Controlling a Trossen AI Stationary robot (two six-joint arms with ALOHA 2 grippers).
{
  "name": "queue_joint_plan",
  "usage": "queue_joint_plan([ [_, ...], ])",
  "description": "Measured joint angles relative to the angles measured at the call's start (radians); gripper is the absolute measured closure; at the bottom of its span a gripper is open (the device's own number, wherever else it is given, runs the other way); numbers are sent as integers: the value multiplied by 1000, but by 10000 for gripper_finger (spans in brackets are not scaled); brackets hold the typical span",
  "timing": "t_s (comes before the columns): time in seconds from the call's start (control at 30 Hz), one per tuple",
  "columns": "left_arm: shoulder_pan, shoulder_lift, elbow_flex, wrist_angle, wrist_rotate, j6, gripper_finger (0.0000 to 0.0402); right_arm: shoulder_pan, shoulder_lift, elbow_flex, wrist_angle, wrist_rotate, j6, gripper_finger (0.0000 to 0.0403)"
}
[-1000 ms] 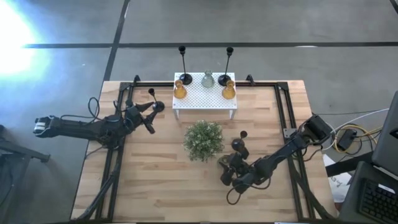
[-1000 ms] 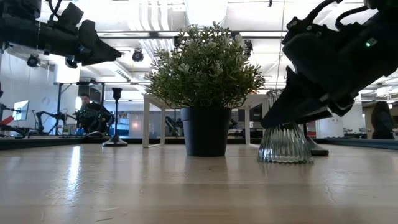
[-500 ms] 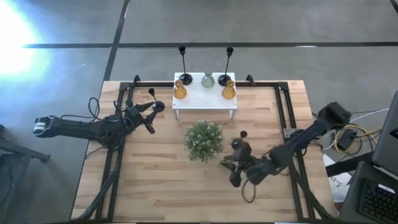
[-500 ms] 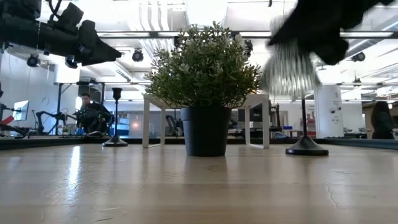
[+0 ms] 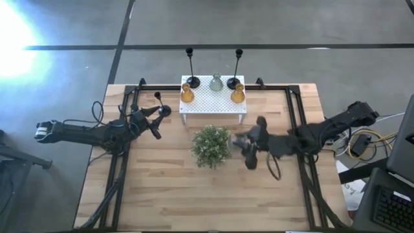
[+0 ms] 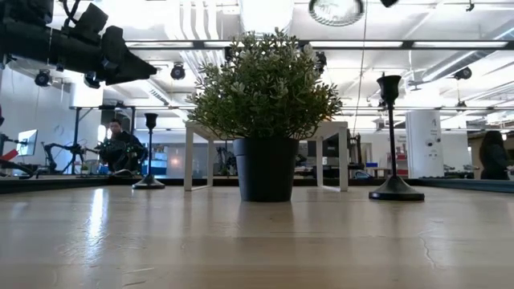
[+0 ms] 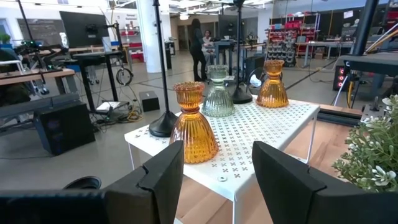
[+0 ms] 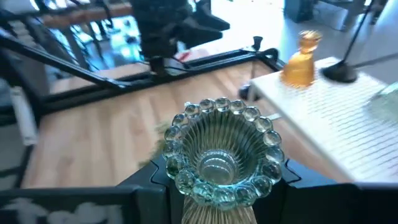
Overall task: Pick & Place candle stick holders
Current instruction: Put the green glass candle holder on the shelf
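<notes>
Right gripper (image 8: 217, 205) carries a clear ribbed holder (image 8: 219, 158), jaws clamped at its neck, above the table just right of the plant (image 5: 211, 145); it should stay upright and clear the white stand's (image 5: 213, 97) edge before lowering. Left gripper (image 7: 214, 177) waits open, far left.

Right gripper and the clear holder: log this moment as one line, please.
right gripper: shut on clear ribbed holder, carried above table beside plant | left gripper: open, empty, facing white stand | stand: two amber, one clear-grey, two black stems
</notes>
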Motion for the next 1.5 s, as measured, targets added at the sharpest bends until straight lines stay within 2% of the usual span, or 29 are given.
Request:
queue_joint_plan([
  [0.13, 0, 0, 0, 0, 0, 0, 206, -122, 53, 127, -121, -80, -79, 282],
  [0.3, 0, 0, 0, 0, 0, 0, 206, -250, 141, 259, -132, -199, -202, 282],
  [0.43, 0, 0, 0, -1, 0, 0, 206, -344, 228, 338, -141, -244, -276, 282],
  [0.63, 0, 0, 0, -1, 0, 0, 206, -463, 331, 405, -136, -271, -302, 282],
  [0.8, 0, 0, 0, -5, 0, 0, 206, -537, 392, 413, -103, -279, -302, 282],
  [1.17, 0, 0, 0, -9, 0, 0, 206, -686, 481, 395, 17, -438, -314, 282],
  [1.4, 0, 0, 0, -15, 0, 0, 206, -730, 504, 359, 34, -485, -316, 282],
  [1.5, 0, 0, 0, -18, 0, 0, 206, -745, 503, 320, 98, -497, -318, 282],
])
